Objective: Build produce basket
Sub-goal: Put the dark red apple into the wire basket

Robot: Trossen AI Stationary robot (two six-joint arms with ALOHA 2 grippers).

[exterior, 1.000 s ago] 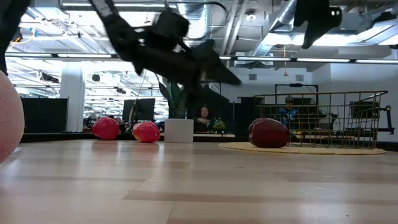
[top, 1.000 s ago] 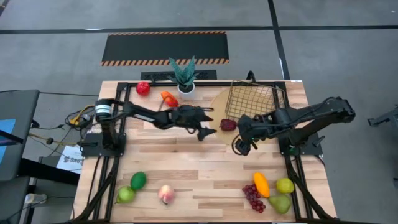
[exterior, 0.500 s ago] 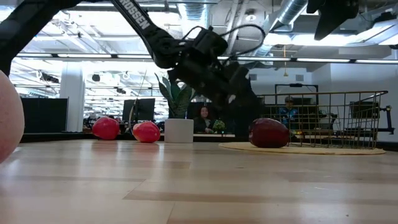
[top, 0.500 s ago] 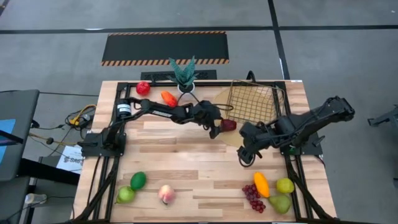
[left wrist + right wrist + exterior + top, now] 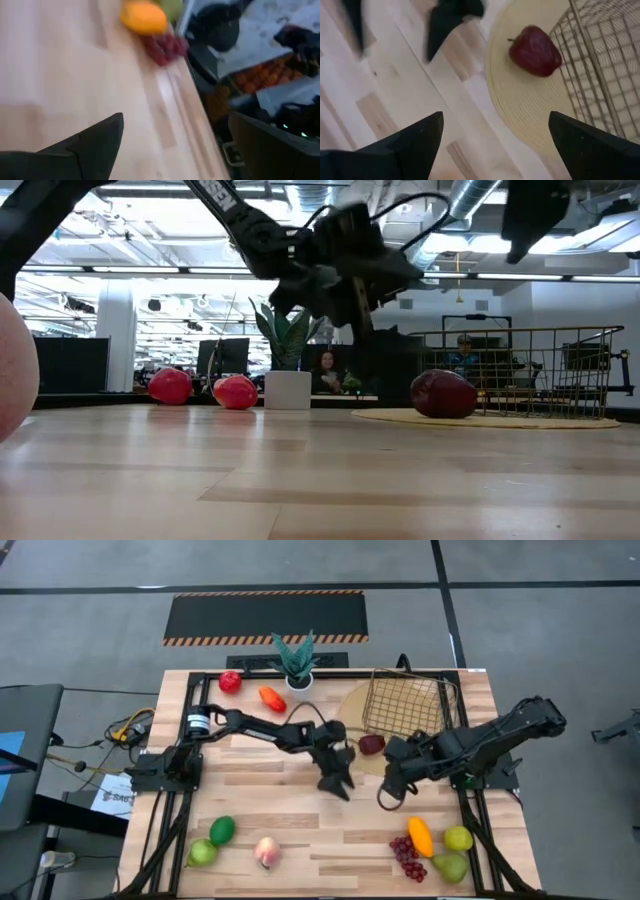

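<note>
A dark red apple (image 5: 372,744) (image 5: 445,394) (image 5: 535,50) sits on the round tan mat (image 5: 352,705), just in front of the brass wire basket (image 5: 405,705) (image 5: 605,65), which stands on the same mat. My left gripper (image 5: 335,785) (image 5: 175,117) is open above the table's middle, on the near-left side of the apple, and points toward the near edge. My right gripper (image 5: 388,798) (image 5: 495,117) is open and hovers near the mat's near rim. Neither gripper holds anything.
A red apple (image 5: 230,681), an orange-red pepper (image 5: 271,697) and a potted plant (image 5: 297,660) stand along the far edge. Near left lie an avocado (image 5: 222,830), a green apple (image 5: 203,852) and a peach (image 5: 266,852). Near right lie a mango (image 5: 420,837), grapes (image 5: 408,858), a green apple (image 5: 458,837) and a pear (image 5: 450,866).
My left gripper went right up to the dark red apple, then swung back toward the near edge and turned to point that way. The apple shifted slightly to the right on the mat. My right gripper drifted a little toward the near edge.
</note>
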